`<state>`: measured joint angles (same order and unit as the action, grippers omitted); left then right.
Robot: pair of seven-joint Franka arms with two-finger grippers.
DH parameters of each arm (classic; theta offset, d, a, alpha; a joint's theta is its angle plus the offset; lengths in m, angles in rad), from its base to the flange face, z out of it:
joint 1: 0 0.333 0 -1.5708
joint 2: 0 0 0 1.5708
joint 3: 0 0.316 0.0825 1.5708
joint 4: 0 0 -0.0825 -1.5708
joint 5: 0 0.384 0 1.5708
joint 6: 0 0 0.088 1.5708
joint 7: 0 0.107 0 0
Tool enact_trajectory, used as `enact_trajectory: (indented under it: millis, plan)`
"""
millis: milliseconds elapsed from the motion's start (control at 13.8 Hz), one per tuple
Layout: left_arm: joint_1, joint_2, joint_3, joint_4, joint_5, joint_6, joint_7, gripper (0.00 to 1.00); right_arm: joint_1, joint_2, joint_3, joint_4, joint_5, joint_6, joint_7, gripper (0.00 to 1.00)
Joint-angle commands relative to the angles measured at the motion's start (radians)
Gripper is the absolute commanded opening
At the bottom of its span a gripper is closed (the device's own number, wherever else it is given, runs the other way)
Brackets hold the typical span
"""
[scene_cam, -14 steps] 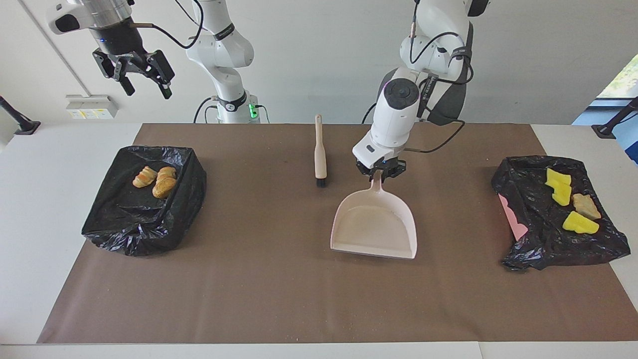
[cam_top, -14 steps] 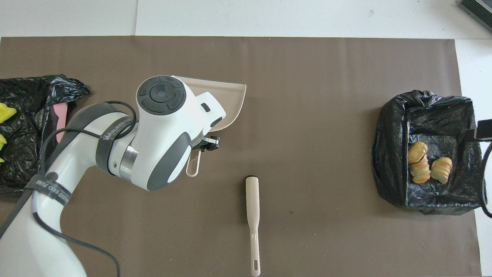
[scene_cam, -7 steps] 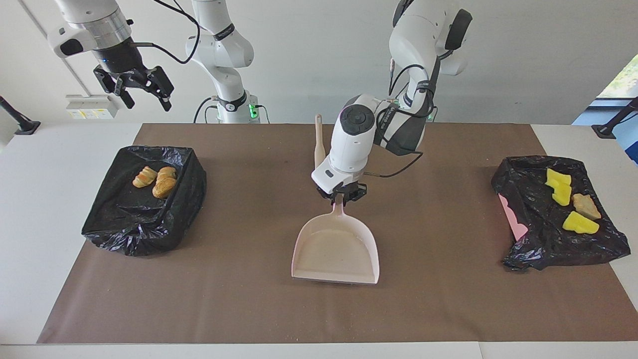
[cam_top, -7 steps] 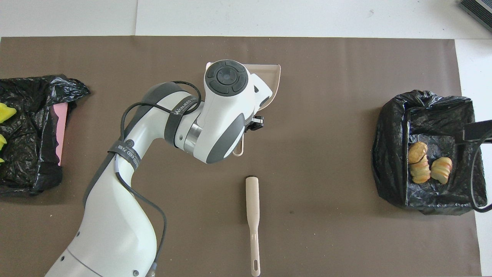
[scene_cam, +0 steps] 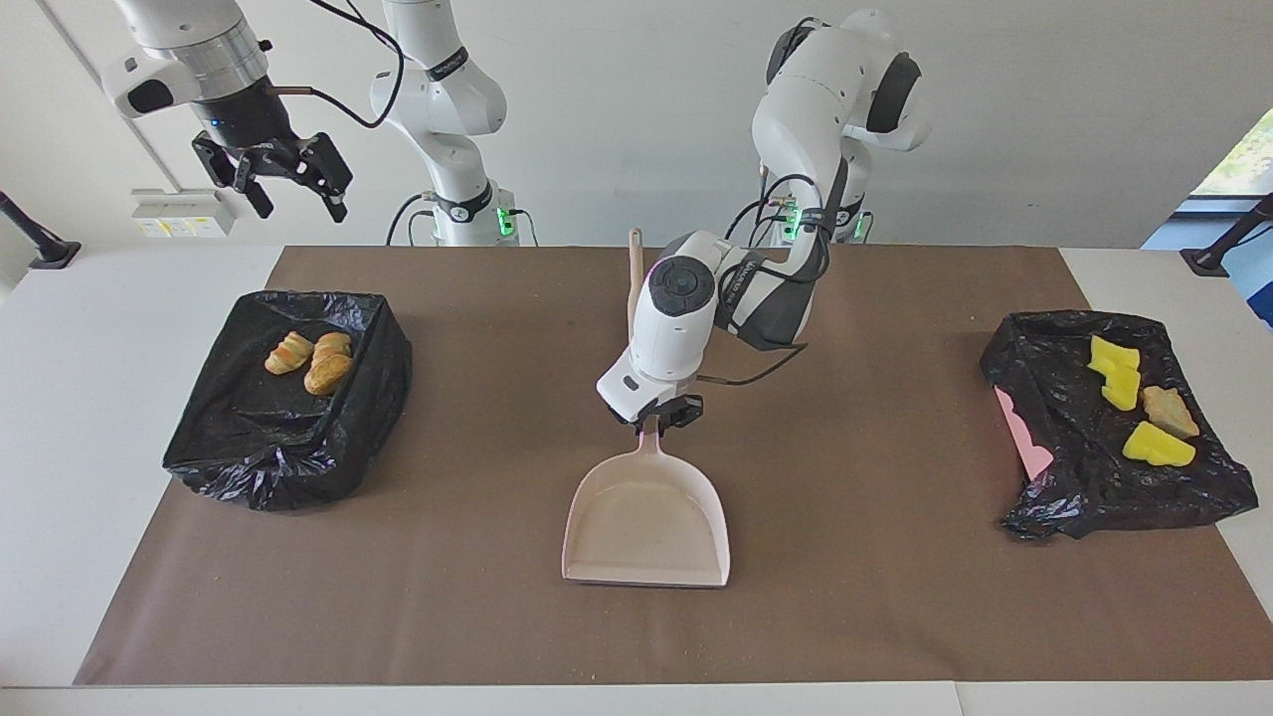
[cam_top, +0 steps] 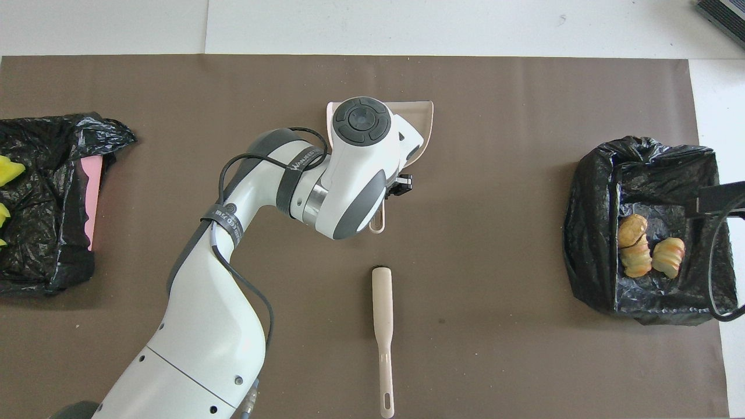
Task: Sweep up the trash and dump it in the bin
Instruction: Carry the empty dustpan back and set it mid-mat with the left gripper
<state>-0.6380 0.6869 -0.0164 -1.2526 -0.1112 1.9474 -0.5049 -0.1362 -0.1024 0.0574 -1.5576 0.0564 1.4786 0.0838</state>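
Left end effector (scene_cam: 656, 418) clenched on the handle of the pink dustpan (scene_cam: 646, 527), which lies flat at mid-tabletop (scene_cam: 875, 607). Right end effector (scene_cam: 288, 189) released, raised over the bin (scene_cam: 288, 398) at the right arm's end. Trash: three bread lumps (scene_cam: 310, 360) in that bin; four pieces (scene_cam: 1134, 398) on the bag (scene_cam: 1104, 467) at the left arm's end. Brush (cam_top: 382, 326) lies nearer the robots than the dustpan

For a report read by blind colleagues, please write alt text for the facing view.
The left gripper is shut on the handle of an empty pale pink plastic dustpan at the middle of the brown mat. The right gripper waits open, high above a black-lined bin holding golden-brown bread-like pieces; another lined bin holds yellow chunks.
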Motion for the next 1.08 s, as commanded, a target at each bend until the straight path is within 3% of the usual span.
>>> enact_trajectory:
  millis: [0, 72, 145, 289, 434, 723, 1012]
  plan:
    - [-0.017, -0.01, 0.019, -0.014, -0.025, 0.01, -0.009, 0.24, 0.057, -0.002, -0.037, -0.015, -0.027, 0.029, -0.026, 1.0]
    - [-0.017, -0.01, 0.019, -0.015, -0.021, 0.004, -0.007, 0.49, 0.122, 0.0, -0.109, -0.012, -0.045, 0.032, -0.026, 1.0]
    - [-0.017, -0.01, 0.021, -0.015, -0.015, -0.002, -0.007, 0.66, 0.183, 0.003, -0.164, -0.012, -0.05, 0.043, -0.024, 1.0]
    - [-0.017, -0.012, 0.023, -0.015, 0.011, -0.001, -0.007, 1.0, 0.214, 0.007, -0.188, -0.009, -0.052, 0.058, -0.026, 1.0]
    - [-0.016, -0.068, 0.021, -0.046, 0.073, -0.01, -0.007, 1.0, 0.207, 0.004, -0.188, -0.012, -0.049, 0.054, -0.024, 1.0]
    - [0.015, -0.367, 0.042, -0.356, 0.088, -0.008, 0.005, 1.0, 0.175, 0.0, -0.166, -0.018, -0.047, 0.046, -0.024, 1.0]
    - [0.125, -0.617, 0.041, -0.565, 0.153, -0.019, 0.079, 1.0, 0.106, -0.008, -0.107, -0.025, -0.033, 0.011, -0.026, 1.0]
